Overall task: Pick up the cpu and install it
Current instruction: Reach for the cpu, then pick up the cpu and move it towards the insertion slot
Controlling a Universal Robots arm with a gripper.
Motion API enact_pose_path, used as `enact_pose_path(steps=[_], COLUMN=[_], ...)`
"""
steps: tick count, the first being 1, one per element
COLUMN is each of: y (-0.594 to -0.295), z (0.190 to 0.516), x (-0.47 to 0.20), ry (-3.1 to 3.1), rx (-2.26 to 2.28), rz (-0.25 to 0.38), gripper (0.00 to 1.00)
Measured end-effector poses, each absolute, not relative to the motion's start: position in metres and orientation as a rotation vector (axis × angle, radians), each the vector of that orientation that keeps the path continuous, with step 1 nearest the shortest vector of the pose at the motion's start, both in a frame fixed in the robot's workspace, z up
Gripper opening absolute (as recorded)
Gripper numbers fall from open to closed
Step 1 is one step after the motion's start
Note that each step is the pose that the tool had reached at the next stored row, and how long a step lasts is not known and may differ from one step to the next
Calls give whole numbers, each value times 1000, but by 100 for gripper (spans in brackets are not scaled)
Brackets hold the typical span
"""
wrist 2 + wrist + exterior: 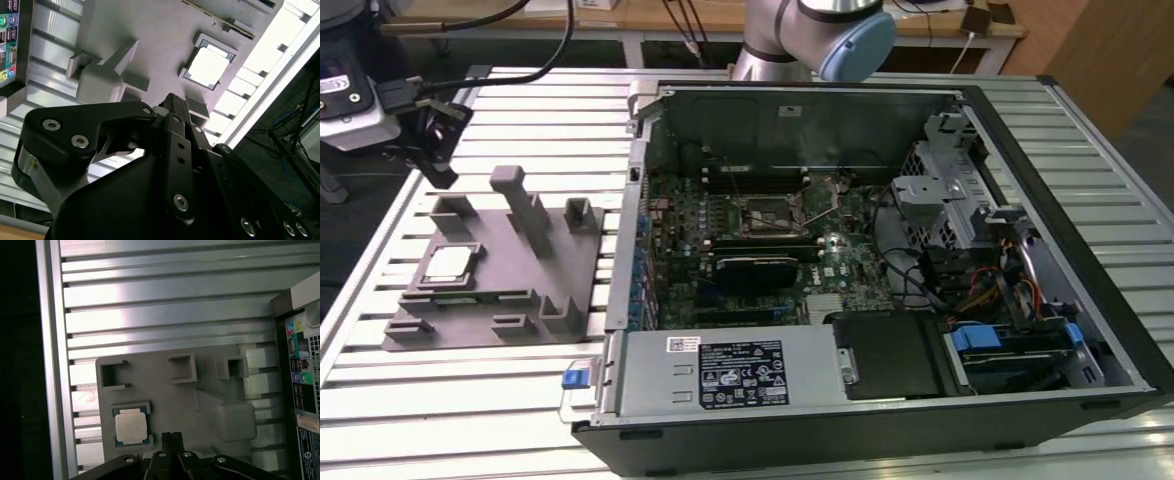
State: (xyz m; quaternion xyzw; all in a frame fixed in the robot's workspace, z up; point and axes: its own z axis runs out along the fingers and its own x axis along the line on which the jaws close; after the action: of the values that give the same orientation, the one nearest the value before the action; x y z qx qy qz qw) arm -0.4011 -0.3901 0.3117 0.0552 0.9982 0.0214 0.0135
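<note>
Position of the gripper in the exterior view: a black unit hanging above the ribbed aluminium table at the exterior view's left, raised clear of the grey moulded plastic tray with its upright posts. The cpu, a small flat square chip with a silvery-white metal top, lies flat in a recess on the tray's side away from the open black computer case. That case stands just beside the tray at the exterior view's right, and the square processor socket on its green board sits among cables and brackets. In the second wrist view, the gripper has its fingertips pressed together with nothing between them. The cpu rests beyond them in its recess, apart from them, and a raised tray block stands towards the case's rear ports. In the first wrist view, the gripper shows the same closed, empty tips. The cpu appears just beside them with its metal top fully exposed, seated in the tray.
</note>
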Motion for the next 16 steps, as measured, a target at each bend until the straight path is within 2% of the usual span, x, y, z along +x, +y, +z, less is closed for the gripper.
enact_pose_path(steps=[16], y=[-390], z=[308], x=[-407], ry=[3109], rx=[172], rz=[67], gripper=[11])
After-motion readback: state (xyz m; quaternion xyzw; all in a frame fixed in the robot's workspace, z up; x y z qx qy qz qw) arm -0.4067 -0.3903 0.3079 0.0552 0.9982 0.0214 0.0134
